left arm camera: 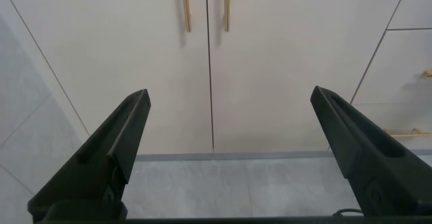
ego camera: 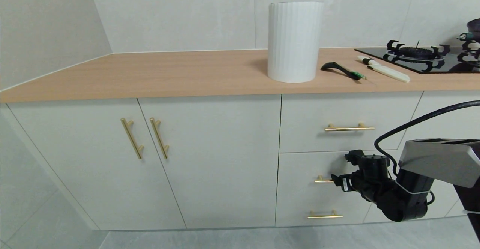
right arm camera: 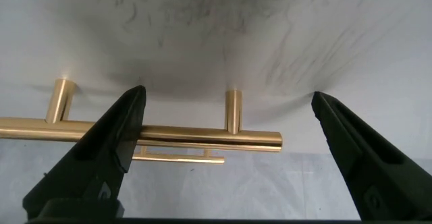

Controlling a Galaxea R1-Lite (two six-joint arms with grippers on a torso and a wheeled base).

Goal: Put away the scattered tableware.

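Plainly, a black, green-tipped utensil (ego camera: 342, 70)

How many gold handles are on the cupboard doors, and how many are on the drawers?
Door handles: 2
Drawer handles: 3
Total: 5
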